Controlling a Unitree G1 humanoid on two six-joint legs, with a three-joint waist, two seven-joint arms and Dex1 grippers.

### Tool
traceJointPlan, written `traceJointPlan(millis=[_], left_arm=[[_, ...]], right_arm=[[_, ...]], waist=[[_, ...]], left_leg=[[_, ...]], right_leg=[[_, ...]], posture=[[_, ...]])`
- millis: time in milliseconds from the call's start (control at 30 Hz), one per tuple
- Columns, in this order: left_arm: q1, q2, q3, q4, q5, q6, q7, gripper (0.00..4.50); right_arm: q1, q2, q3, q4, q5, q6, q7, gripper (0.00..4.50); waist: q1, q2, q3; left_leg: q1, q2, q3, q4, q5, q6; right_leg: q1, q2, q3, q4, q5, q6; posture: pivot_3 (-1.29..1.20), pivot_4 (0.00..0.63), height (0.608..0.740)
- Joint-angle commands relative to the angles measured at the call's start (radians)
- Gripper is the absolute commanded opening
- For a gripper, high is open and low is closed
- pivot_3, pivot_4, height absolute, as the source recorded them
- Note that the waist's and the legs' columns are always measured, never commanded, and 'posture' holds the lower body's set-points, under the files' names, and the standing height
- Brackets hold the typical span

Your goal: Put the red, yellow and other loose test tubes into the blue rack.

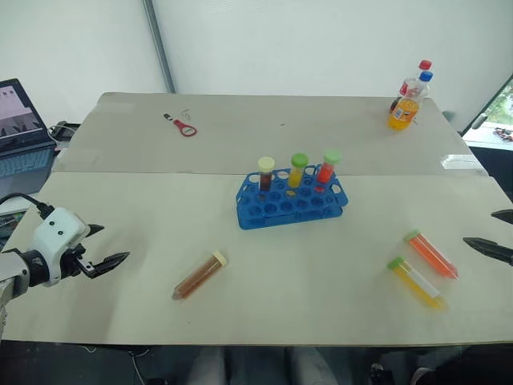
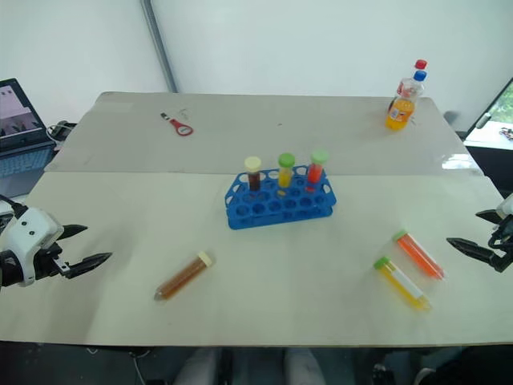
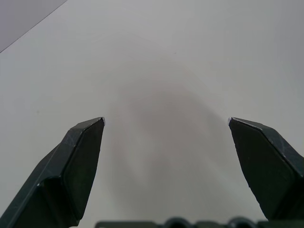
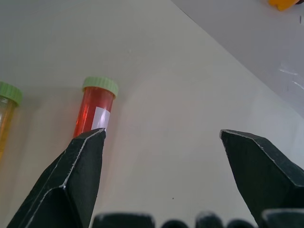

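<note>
rack (image 1: 290, 200) mid-table (image 1: 240, 321) holding three tubes; one tube (image 1: 199, 276) lies front-left, two (image 1: 423, 267) front-right.

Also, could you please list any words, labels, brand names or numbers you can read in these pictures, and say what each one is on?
No text can be read in these pictures.
Soda bottle: red and white label, print too small to read.
Red test tube: white label patch, no writing visible on it.
Yellow test tube: pale label patch, too small to read.
Laptop: screen content too blurred to read.
Blue rack: no markings to be made out.
</note>
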Motion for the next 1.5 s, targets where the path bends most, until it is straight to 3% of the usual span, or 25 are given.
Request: traceJointPlan(millis=[33,367,533,767,900,1133,1433,1467,1500], left_arm=[[-0.012,-0.005,0.010,-0.010,-0.012,-0.009,-0.005,4.48],[-0.074,-0.019,-0.020,-0.114,-0.133,0.100,-0.057,4.48],[-0.290,-0.047,-0.265,-0.372,-0.252,0.163,-0.128,4.48],[-0.604,-0.162,-0.510,-0.397,-0.296,0.157,-0.233,4.48],[-0.687,-0.246,-0.596,-0.372,-0.275,0.133,-0.256,4.48],[-0.722,-0.329,-0.668,-0.359,-0.227,0.094,-0.253,4.48],[-0.714,-0.357,-0.671,-0.359,-0.205,0.094,-0.227,4.48],[-0.712,-0.359,-0.672,-0.358,-0.202,0.092,-0.225,4.50],[-0.709,-0.359,-0.671,-0.357,-0.199,0.090,-0.226,4.50]], right_arm=[[-0.002,-0.007,-0.037,-0.022,0.005,-0.021,-0.009,4.28],[-0.062,0.006,-0.031,-0.049,0.032,0.018,-0.029,4.28],[-0.035,0.002,0.011,-0.227,0.071,0.213,-0.018,4.28],[-0.135,-0.067,0.243,-0.364,0.029,0.608,-0.084,4.28],[-0.262,-0.078,0.402,-0.290,-0.033,0.698,-0.090,4.28],[-0.426,-0.043,0.600,-0.085,-0.138,0.656,-0.038,4.28],[-0.547,0.048,0.659,0.114,-0.196,0.625,-0.009,4.28],[-0.556,0.055,0.663,0.134,-0.206,0.620,-0.010,3.72],[-0.563,0.060,0.663,0.151,-0.209,0.622,-0.005,3.45]], waist=[[0.000,0.000,0.000],[0.001,0.000,0.000],[0.015,0.000,0.000],[0.015,0.002,-0.001],[0.014,0.002,-0.001],[0.018,0.002,-0.001],[0.019,0.002,-0.001],[0.020,0.002,-0.001],[0.020,0.002,-0.001]], left_leg=[[0.000,0.000,0.000,0.000,0.000,0.000],[0.000,0.000,0.000,0.001,0.000,0.000],[-0.001,-0.001,-0.001,0.004,0.000,0.000],[-0.001,-0.001,-0.002,0.005,0.000,0.000],[-0.002,-0.001,-0.002,0.006,0.000,0.000],[-0.003,-0.001,-0.002,0.008,0.000,0.000],[-0.004,-0.001,-0.002,0.014,-0.001,0.002],[-0.004,0.000,-0.002,0.014,-0.001,0.002],[-0.004,-0.001,-0.002,0.014,-0.001,0.002]], right_leg=[[0.000,0.000,0.000,0.000,0.000,0.000],[0.000,0.000,0.000,0.002,0.000,0.000],[0.000,0.000,0.000,0.003,0.000,0.001],[0.000,0.001,0.001,0.005,0.000,0.000],[0.000,0.001,0.001,0.004,0.000,0.001],[-0.001,0.001,0.001,0.004,0.000,0.001],[0.000,0.001,0.001,0.005,0.000,0.001],[0.000,0.001,0.001,0.005,0.000,0.001],[0.000,0.001,0.001,0.005,0.000,0.001]], posture=[[0.00,0.150,0.719],[0.00,0.150,0.719],[0.00,0.150,0.719],[0.00,0.150,0.719],[0.00,0.150,0.719],[0.00,0.150,0.719],[0.00,0.150,0.719],[0.00,0.150,0.719],[0.00,0.150,0.719]])
